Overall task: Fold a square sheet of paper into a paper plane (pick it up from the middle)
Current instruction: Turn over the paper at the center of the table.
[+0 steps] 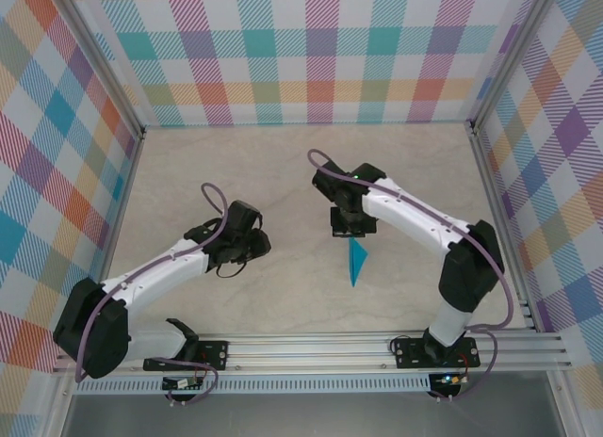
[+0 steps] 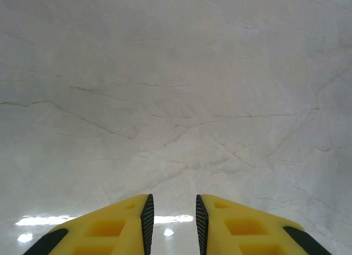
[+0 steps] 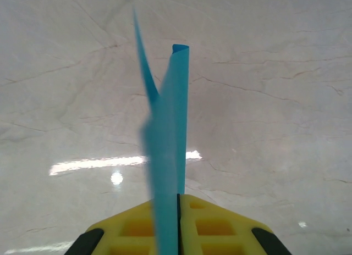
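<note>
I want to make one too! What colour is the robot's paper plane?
Teal-blue. The paper plane shows best in the right wrist view, pinched in the right gripper.

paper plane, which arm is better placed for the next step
Right. The right pincer is shut on the paper plane, with the blue paper pinched between its fingers. The left pincer hangs off to the left over the table, slightly open and holding nothing.

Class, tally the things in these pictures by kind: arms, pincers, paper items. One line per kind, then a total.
Arms: 2, left arm and right arm
Pincers: 2, left pincer and right pincer
Paper items: 1, paper plane
Total: 5
</note>
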